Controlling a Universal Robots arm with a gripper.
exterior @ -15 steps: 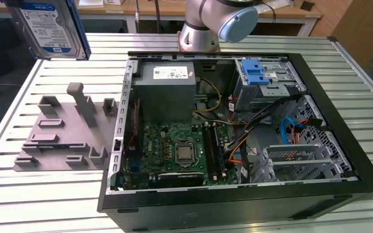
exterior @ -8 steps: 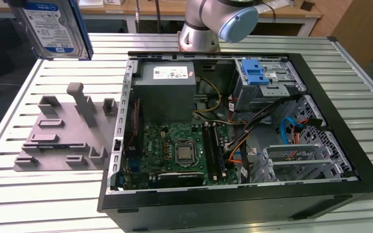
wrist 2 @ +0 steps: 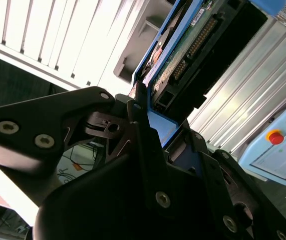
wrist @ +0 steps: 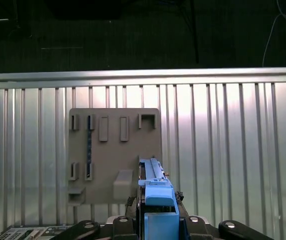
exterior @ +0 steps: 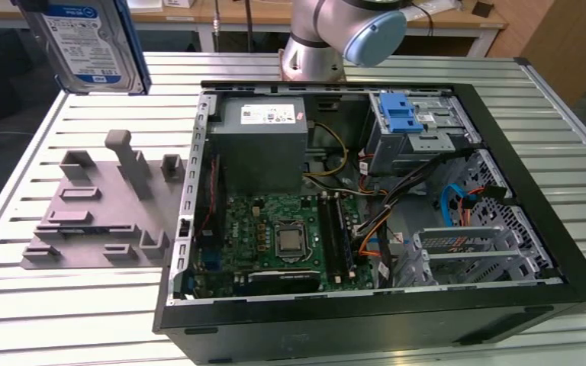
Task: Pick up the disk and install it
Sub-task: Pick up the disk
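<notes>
Jaws closed on the disk, black fingers of the gripper pressed against either side of its blue plastic frame in the second wrist view, green circuit board and connector row of the disk turned to that camera. Held in the air, upright, white-and-blue label side turned to the exterior view, up beyond the far corner of the computer case on the exterior view's left, outside the case and well apart from it. Black case open on top, resting on a slatted metal table, insides on show. Within the case: grey power supply box at the far end, green motherboard toward the near end, silver drive cage with a blue latch in the far corner on the exterior view's right, coloured cables between motherboard and cage. Just beside the case on the exterior view's left, a flat grey plate with raised slots and posts, lying on the table. Beyond the case's far wall, the silver and pale blue base of the robot arm. In the first wrist view, disk seen edge-on, blue frame uppermost, the grey plate and the table slats below it. In the second wrist view, a pale control panel with a red button past the disk; place relative to the case not clear.
</notes>
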